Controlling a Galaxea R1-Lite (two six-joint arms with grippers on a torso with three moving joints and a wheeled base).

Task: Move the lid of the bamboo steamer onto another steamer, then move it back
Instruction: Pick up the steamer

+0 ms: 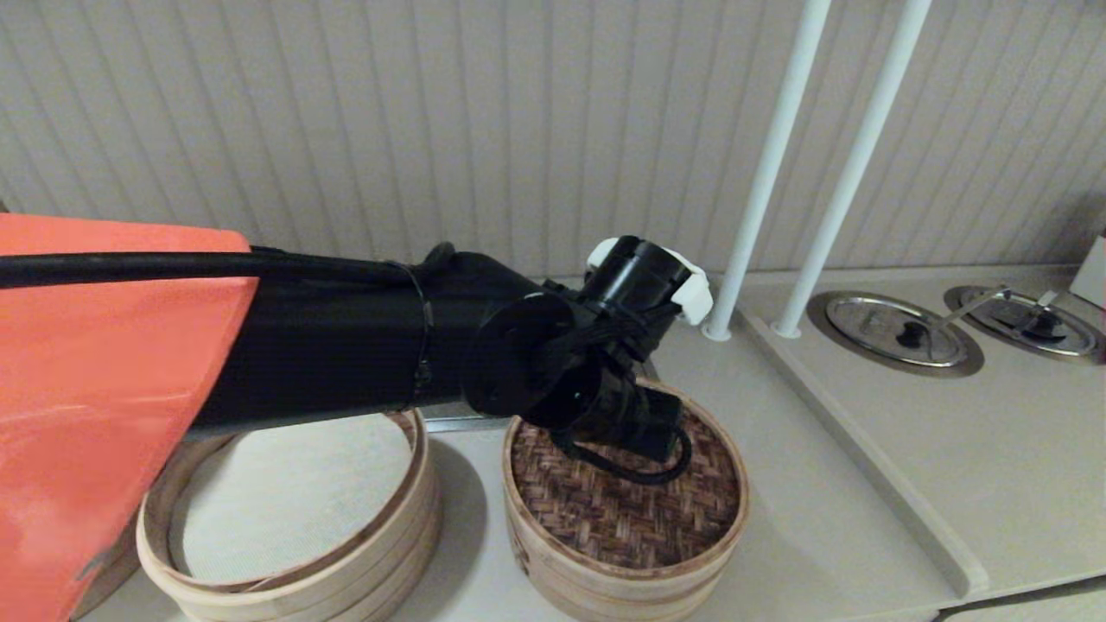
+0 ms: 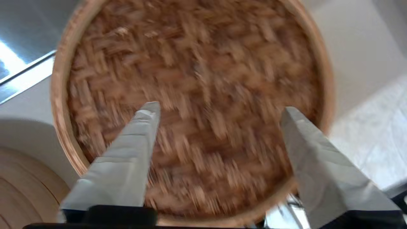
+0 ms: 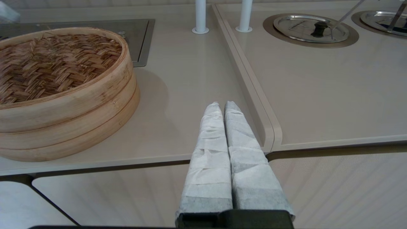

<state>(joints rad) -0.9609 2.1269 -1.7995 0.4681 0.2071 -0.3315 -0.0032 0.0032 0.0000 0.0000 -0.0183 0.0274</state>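
Observation:
The bamboo steamer lid (image 1: 622, 510), brown woven top inside a pale rim, rests on a low round basket (image 1: 596, 587) at the counter's middle. Only that basket's pale wall shows; its floor is hidden. My left arm (image 1: 596, 380) reaches across from the left, its wrist over the lid's far half. In the left wrist view my left gripper (image 2: 221, 108) is open just above the lid (image 2: 203, 57), fingers spread wide with nothing between them. The right gripper (image 3: 223, 105) is shut and empty, parked at the counter's front edge to the right of the lid (image 3: 47, 60).
A wide basket with a white liner (image 1: 380, 536) stands left of the lidded one. Two white poles (image 1: 769, 173) rise behind. Recessed steel lids (image 1: 894, 333) sit at the far right, beyond a raised counter ridge (image 1: 864, 458). A steel panel (image 3: 140, 38) lies behind the basket.

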